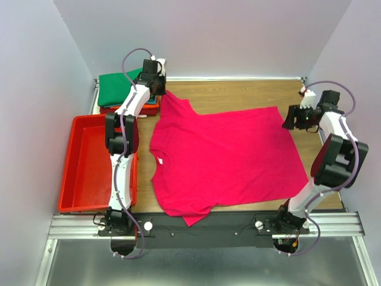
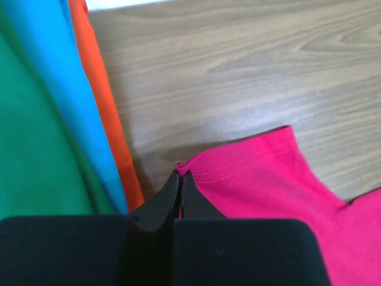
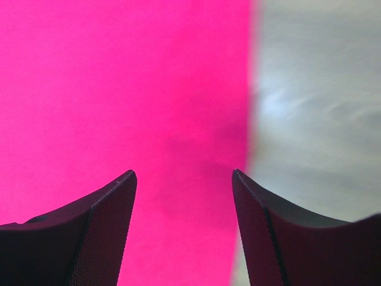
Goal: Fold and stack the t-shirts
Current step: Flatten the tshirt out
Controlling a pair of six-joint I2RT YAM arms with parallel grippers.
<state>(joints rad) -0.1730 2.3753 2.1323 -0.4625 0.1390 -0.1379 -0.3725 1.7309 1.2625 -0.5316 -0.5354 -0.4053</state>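
Step in hand: spreading before first fold; pink t-shirt (image 1: 226,155) flat on table (image 1: 250,90), folded stack (image 1: 119,88) beside its sleeve. At that sleeve's corner, left gripper (image 2: 180,177) clenched; cloth pinch unclear. Over its hem edge, right gripper (image 3: 184,179) spread wide. Next move likely calls for firm grasps on both edges.

No writing can be read anywhere (labels included).

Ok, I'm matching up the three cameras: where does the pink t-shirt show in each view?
Top external: pink t-shirt spread flat mid-table.
Left wrist: one sleeve, lower right, at the tips of the shut left gripper.
Right wrist: fills left and centre, below the open right gripper.
Shared landmark: the wooden table, bare beside the shirt everywhere.
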